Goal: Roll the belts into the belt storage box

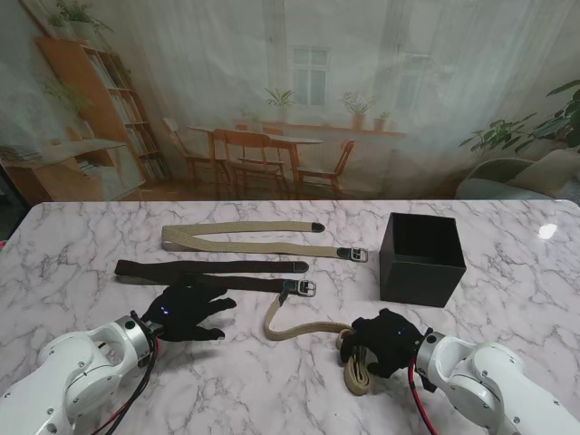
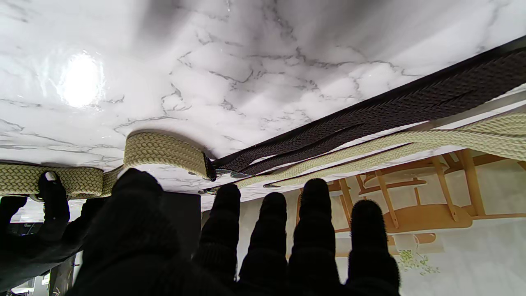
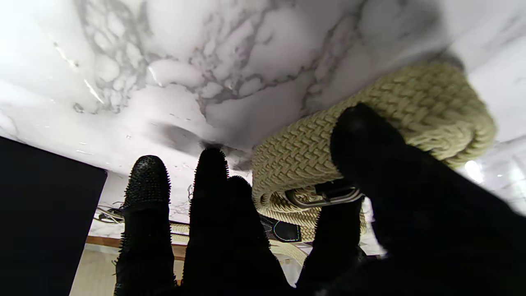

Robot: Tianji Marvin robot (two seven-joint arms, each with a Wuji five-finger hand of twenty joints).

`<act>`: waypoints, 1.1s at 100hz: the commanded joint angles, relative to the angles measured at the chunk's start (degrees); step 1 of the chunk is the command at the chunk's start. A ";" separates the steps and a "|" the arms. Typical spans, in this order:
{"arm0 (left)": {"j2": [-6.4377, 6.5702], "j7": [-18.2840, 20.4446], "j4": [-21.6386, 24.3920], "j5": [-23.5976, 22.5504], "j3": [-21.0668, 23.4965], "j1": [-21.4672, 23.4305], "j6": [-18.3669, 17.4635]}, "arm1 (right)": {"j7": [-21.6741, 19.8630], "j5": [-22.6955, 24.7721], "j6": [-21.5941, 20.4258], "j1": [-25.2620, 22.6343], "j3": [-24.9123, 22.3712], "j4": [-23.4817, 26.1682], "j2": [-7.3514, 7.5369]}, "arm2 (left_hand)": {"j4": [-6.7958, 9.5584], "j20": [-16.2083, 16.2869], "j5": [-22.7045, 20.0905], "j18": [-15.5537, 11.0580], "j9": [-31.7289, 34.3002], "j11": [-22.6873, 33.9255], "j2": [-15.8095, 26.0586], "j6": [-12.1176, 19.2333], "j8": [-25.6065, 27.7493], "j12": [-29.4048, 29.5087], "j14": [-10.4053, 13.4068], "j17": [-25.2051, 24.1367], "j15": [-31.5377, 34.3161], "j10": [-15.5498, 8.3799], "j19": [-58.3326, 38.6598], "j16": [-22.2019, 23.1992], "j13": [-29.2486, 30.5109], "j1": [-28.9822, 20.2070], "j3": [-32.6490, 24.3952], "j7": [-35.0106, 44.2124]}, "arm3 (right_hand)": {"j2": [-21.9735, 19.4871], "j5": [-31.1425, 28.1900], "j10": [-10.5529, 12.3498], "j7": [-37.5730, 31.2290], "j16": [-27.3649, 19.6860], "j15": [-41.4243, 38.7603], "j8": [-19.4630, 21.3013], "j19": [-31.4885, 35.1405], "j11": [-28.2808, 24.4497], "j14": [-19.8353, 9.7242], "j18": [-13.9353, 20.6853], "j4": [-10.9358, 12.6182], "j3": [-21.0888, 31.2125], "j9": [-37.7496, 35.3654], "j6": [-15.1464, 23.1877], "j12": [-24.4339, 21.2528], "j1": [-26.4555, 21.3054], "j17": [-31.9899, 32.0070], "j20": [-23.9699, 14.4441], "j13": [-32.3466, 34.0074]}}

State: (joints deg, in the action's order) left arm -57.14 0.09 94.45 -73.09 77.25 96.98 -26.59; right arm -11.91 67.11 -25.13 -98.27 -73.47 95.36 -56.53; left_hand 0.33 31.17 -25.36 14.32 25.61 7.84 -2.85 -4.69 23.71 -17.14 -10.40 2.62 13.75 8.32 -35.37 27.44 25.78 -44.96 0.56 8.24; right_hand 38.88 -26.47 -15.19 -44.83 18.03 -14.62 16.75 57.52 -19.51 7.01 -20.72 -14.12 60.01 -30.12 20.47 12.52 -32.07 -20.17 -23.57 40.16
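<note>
Three belts lie on the marble table [image 1: 82,245]. A beige belt [image 1: 245,237] lies farthest from me, folded flat. A dark brown belt [image 1: 208,270] lies just nearer. A second beige belt [image 1: 304,328] curves from the middle to my right hand [image 1: 390,343], which is part open around its looped buckle end [image 3: 370,123]; the thumb presses the coil and the metal buckle [image 3: 324,195] shows beneath. My left hand [image 1: 186,313] hovers open, fingers spread, just nearer to me than the brown belt [image 2: 411,107]. The black storage box [image 1: 421,258] stands open-topped at the right.
The box [image 3: 41,213] stands just beyond my right hand. A slack fold of the held belt [image 1: 358,373] hangs on the table beside that hand. A printed backdrop of a room rises behind the table's far edge.
</note>
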 commanded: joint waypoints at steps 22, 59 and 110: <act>-0.07 0.56 -0.05 -0.09 -0.02 0.17 0.23 | -1.32 -2.17 2.27 -0.27 1.84 -2.08 -0.27 | -1.30 -0.73 -1.34 1.77 -1.25 -0.01 3.06 -1.27 0.40 0.27 -0.34 -1.00 -1.05 0.56 1.76 -0.15 -0.34 -1.31 0.99 0.53 | -1.69 -4.86 1.42 -29.29 -4.51 2.23 0.34 -1.92 0.84 0.77 -4.62 -0.73 0.20 0.33 -12.03 -0.46 4.12 2.87 4.11 -2.29; -0.07 0.54 -0.10 -0.04 -0.01 0.19 0.18 | 5.62 -3.33 2.74 1.15 3.75 -5.53 -0.87 | -1.30 -0.73 -1.34 1.70 -1.16 0.03 3.14 -1.19 0.41 0.25 -0.23 -1.01 -1.02 0.49 1.80 -0.12 -0.26 -1.24 1.00 0.54 | -0.81 -5.99 10.72 -37.62 -3.92 0.32 -0.19 -1.57 -9.01 -1.12 -4.29 -0.22 2.17 -12.51 -9.60 3.92 2.23 3.45 4.71 0.06; -0.06 0.67 -0.14 0.02 0.02 0.06 -0.08 | 8.26 -2.01 3.30 -1.24 1.64 -3.67 -1.21 | -1.31 -0.71 -1.43 1.73 -1.09 0.04 3.13 -1.15 0.46 0.23 -0.31 -1.04 -1.04 0.43 1.90 -0.11 -0.25 -1.11 1.01 0.59 | -0.15 -8.22 6.22 -37.73 -4.91 2.46 -0.98 -2.84 -2.54 1.28 -6.97 0.16 2.42 5.70 -7.67 1.37 4.16 7.01 5.44 -6.94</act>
State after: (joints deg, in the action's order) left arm -57.14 -0.02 94.39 -73.08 77.41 97.09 -26.57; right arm -3.31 64.72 -22.13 -98.57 -71.96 92.08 -57.62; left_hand 0.33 31.17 -25.37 14.32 25.61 7.85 -2.20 -4.69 23.71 -17.14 -10.40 2.62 13.75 8.32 -35.37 27.44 25.78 -44.99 0.49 8.26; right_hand 41.75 -27.30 -10.45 -69.68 21.02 -26.29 13.32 55.62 -22.96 10.25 -24.93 -16.40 58.94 -25.80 9.30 14.54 -27.62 -14.20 -18.99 39.99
